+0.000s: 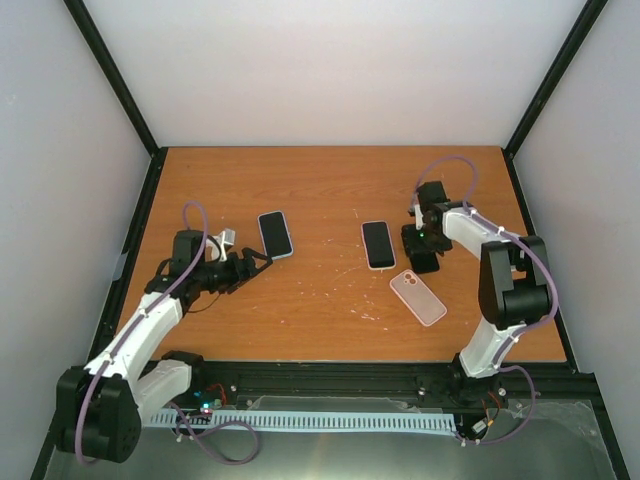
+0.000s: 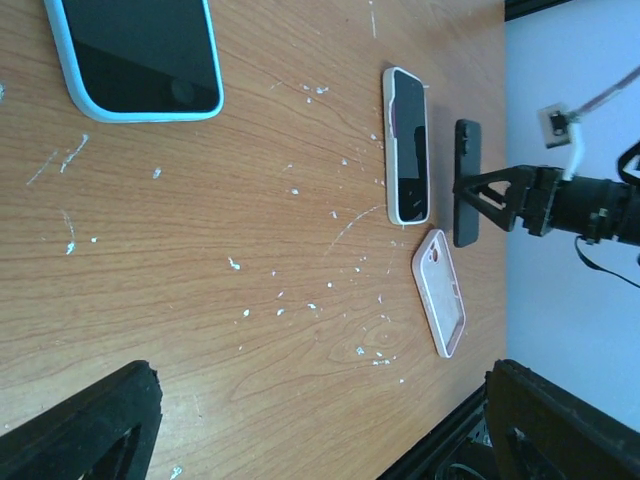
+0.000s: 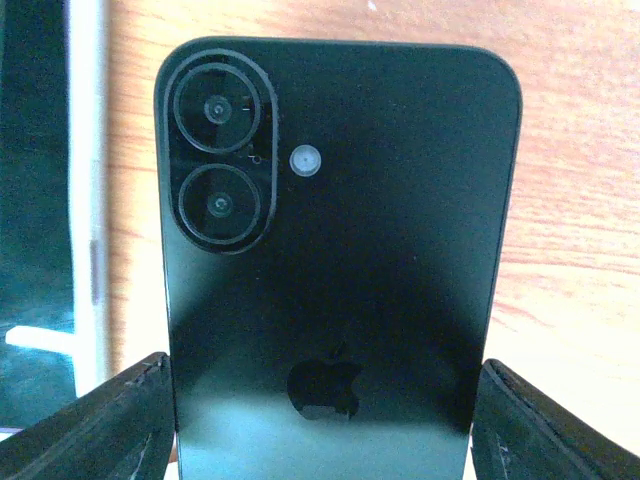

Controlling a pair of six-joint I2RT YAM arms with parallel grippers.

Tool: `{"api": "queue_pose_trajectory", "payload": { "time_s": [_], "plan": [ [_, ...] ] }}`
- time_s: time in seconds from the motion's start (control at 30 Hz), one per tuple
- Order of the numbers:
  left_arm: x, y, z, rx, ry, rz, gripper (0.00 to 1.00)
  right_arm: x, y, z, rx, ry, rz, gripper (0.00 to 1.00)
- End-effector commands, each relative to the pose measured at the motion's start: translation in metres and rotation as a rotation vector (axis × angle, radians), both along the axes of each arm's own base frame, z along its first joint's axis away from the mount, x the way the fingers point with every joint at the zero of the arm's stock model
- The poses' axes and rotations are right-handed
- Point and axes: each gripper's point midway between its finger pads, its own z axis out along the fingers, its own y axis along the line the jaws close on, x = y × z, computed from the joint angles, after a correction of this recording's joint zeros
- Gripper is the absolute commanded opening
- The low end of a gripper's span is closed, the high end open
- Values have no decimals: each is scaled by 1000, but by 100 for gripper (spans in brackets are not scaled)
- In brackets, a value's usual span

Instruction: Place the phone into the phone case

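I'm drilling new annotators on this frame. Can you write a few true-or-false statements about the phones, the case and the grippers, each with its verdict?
1. The right gripper grips the black phone. True.
2. The pink phone case already holds a phone. False: it lies empty on the table.
3. The left gripper is open and holds nothing. True.
4. The black phone lies flat on the table. False: it is held up off the table, its back toward the right wrist camera.
5. The blue-cased phone and the white-cased phone both lie screen up. True.
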Motion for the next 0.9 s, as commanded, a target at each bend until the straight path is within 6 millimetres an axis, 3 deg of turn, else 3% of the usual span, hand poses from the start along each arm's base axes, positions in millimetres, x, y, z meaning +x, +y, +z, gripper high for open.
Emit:
{"api": "queue_pose_trajectory", "payload": {
  "time_s": [0.0, 0.27, 0.5, 0.7, 0.87],
  "plan": [
    [18, 0, 17, 6, -51, 3, 87, 6, 26, 28, 29, -99, 50, 56],
    [39, -12, 34, -45, -61, -51, 78, -19, 118, 52, 191, -154, 306, 55],
    [50, -28, 45, -101, -67, -166, 74, -85, 216, 70, 342, -203, 662, 53],
    [41, -42, 34, -192, -18, -275, 67, -122, 269, 88, 406, -249, 825, 52],
    [33, -48, 25, -249, 15, -328, 63, -144, 302, 97, 443, -270, 924, 51]
  ]
}}
